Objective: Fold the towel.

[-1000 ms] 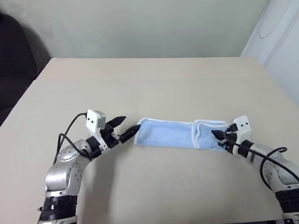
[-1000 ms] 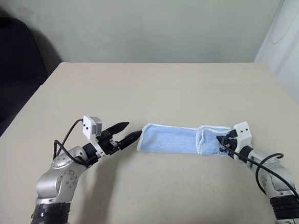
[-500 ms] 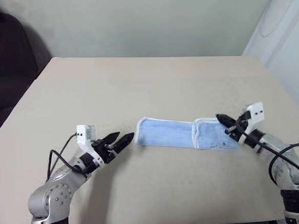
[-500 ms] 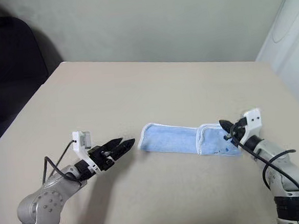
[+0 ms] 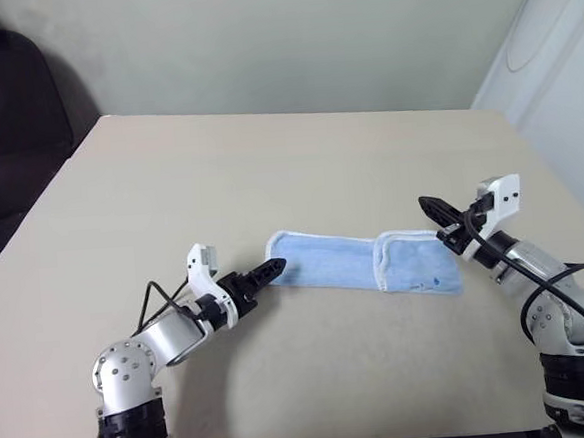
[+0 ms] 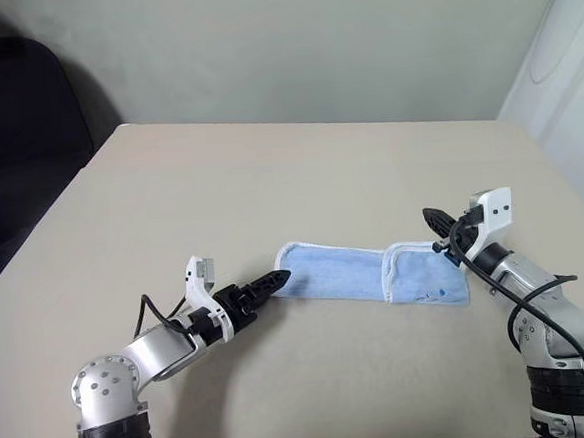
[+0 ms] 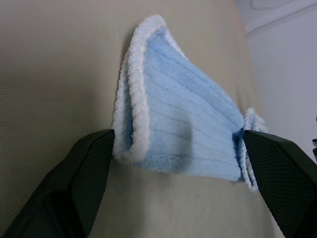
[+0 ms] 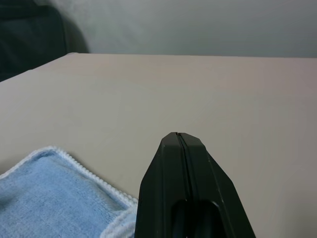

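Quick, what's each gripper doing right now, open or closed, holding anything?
Left gripper: open, fingers either side of the towel end, not clamped.
Right gripper: shut, empty, raised above the towel.

I find no text, label, brand or number that I can read anywhere. The towel [image 5: 365,265] carries a few small dark marks near its corner on my right side, too small for me to make out as letters or a sign.
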